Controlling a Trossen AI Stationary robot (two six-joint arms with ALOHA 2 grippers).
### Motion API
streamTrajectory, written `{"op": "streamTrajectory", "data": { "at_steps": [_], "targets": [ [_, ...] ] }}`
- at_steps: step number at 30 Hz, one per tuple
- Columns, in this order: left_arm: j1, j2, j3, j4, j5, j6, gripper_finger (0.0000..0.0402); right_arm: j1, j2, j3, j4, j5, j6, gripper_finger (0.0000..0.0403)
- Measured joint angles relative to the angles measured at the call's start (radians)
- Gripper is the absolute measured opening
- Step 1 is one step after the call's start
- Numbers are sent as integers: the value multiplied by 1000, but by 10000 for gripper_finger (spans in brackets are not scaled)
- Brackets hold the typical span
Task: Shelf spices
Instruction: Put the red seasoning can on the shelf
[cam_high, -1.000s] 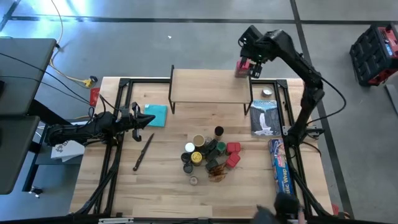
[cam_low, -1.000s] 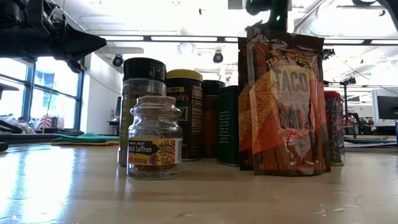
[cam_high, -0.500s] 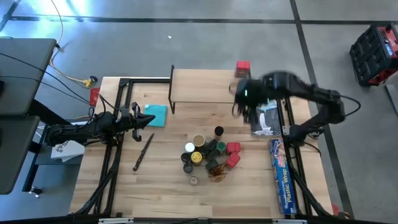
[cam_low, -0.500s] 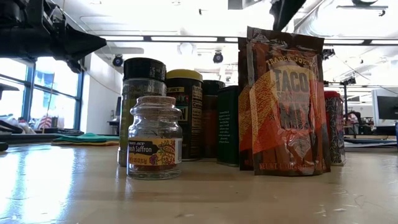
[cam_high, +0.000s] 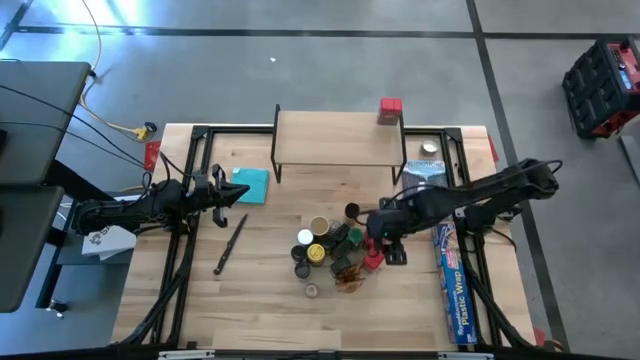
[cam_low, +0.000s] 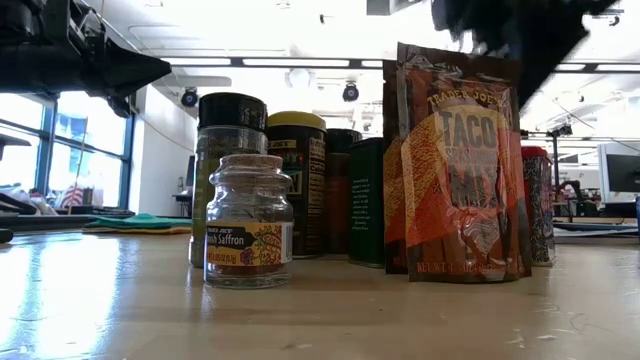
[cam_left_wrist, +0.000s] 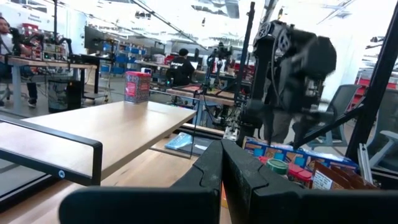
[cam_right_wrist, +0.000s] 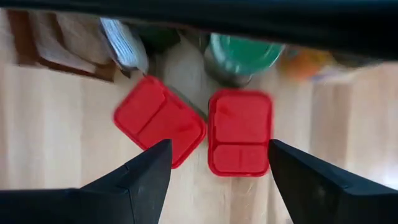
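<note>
From above, my right gripper (cam_high: 385, 237) hangs over the spice cluster beside two red boxes (cam_high: 374, 238); the left gripper (cam_high: 222, 197) waits far off by the teal cloth (cam_high: 252, 185), shut and empty. One red box (cam_high: 390, 110) already stands on the shelf (cam_high: 336, 138).

Right wrist view: fingers (cam_right_wrist: 140, 175) spread wide, holding nothing; the upright red box (cam_right_wrist: 240, 132) lies squarely between them, its long axis running along them, its tilted neighbour (cam_right_wrist: 159, 121) nearer one finger.

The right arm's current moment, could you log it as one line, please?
right gripper: open, over two red boxes in pile | one red box on shelf | left gripper: shut, waiting
</note>
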Motion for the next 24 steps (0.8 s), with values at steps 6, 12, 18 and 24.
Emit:
{"op": "streamTrajectory", "data": {
  "at_steps": [6,12,18,24],
  "targets": [
    [0,0,0,0,0,0,1,-9,51,-49,56,33,20,258],
    [0,0,0,0,0,0,1,-47,71,-49,75,26,16,258],
    [0,0,0,0,0,-2,1,-73,70,-49,71,-27,13,258],
    [0,0,0,0,0,-18,1,-51,69,-49,65,-28,32,258]
  ]
}}
